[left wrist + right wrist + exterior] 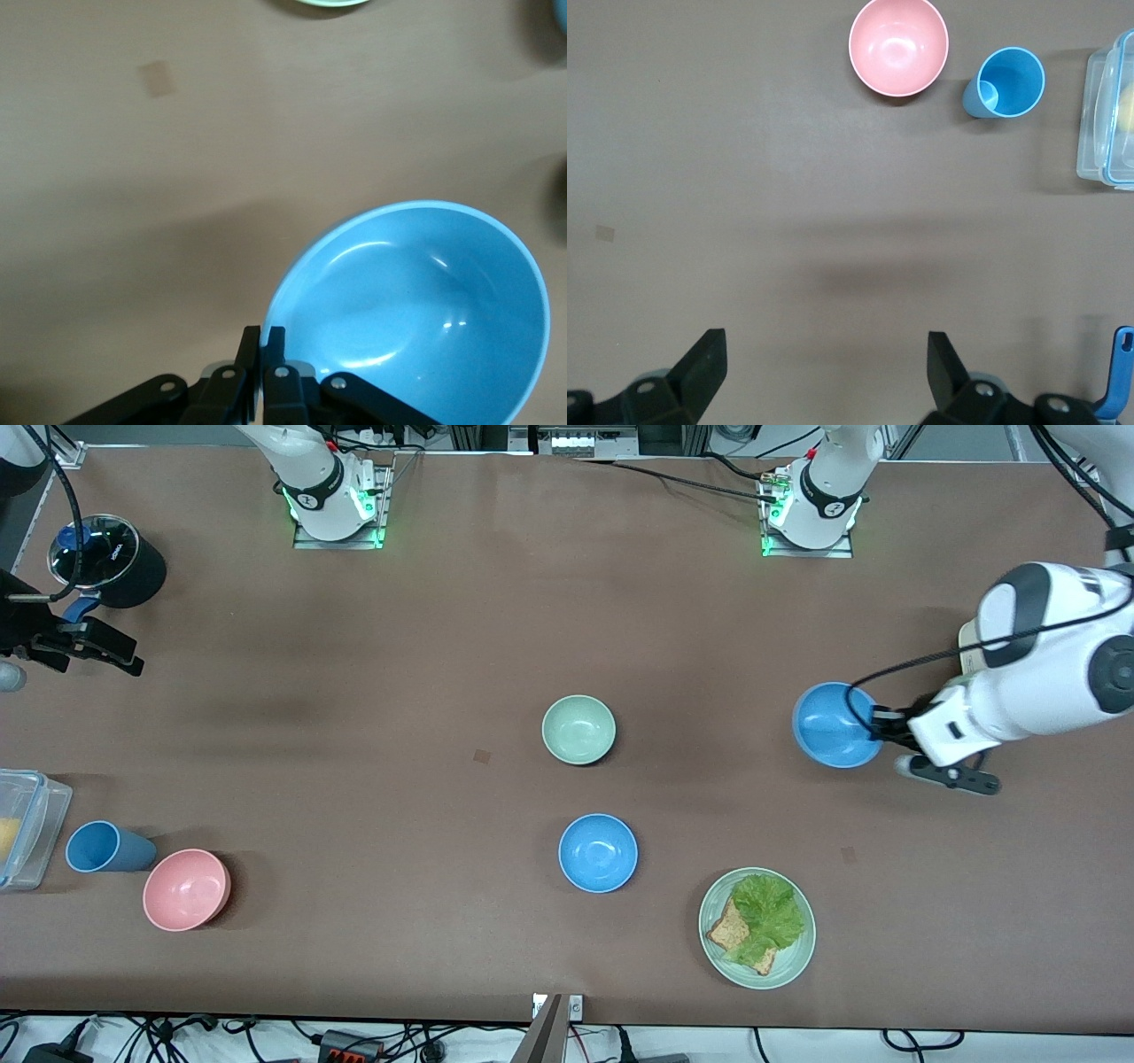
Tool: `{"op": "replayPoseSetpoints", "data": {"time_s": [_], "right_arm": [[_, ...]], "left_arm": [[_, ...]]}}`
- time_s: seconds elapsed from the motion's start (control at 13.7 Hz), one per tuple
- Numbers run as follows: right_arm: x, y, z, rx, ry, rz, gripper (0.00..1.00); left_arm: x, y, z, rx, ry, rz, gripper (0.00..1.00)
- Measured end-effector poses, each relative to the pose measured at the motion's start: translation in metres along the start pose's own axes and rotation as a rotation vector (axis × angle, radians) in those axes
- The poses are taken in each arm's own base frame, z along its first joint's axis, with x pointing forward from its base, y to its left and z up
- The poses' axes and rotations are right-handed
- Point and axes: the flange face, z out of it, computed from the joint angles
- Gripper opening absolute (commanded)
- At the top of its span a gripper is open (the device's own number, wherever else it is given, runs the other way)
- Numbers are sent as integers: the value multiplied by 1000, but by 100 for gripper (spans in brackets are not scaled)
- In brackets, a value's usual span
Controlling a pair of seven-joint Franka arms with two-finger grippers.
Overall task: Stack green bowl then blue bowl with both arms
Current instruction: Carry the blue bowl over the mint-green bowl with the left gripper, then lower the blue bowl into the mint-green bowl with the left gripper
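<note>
The green bowl (578, 729) sits upright near the middle of the table. One blue bowl (598, 852) sits nearer to the front camera than it. My left gripper (877, 724) is shut on the rim of a second blue bowl (831, 724), toward the left arm's end of the table. In the left wrist view my left gripper (263, 338) pinches the rim of this bowl (416, 310), which is tilted. My right gripper (120, 653) is open and empty at the right arm's end of the table; it also shows in the right wrist view (824, 354) over bare table.
A green plate (793, 957) with lettuce and bread lies near the front edge. A pink bowl (186, 888), a blue cup (104, 848) and a clear container (27, 828) are at the right arm's end. A black pot (111, 560) stands by the right gripper.
</note>
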Motion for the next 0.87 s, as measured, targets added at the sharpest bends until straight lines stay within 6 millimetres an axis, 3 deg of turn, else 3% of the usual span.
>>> {"op": "replayPoseSetpoints", "data": {"time_s": [0.15, 0.29, 0.44, 0.73, 0.87], "right_arm": [[0, 0, 0, 0, 1, -1, 100], [0, -1, 0, 0, 1, -2, 100], [0, -1, 0, 0, 0, -2, 100], [2, -1, -1, 0, 18, -3, 100], [4, -1, -1, -1, 32, -3, 100]], "left_arm": [[-2, 69, 6, -12, -12, -67, 1], [-11, 151, 13, -26, -14, -77, 1], [-15, 210, 29, -59, 28, -70, 1], [-9, 277, 69, -148, 91, 18, 0], [-9, 294, 90, -132, 99, 67, 0]]}}
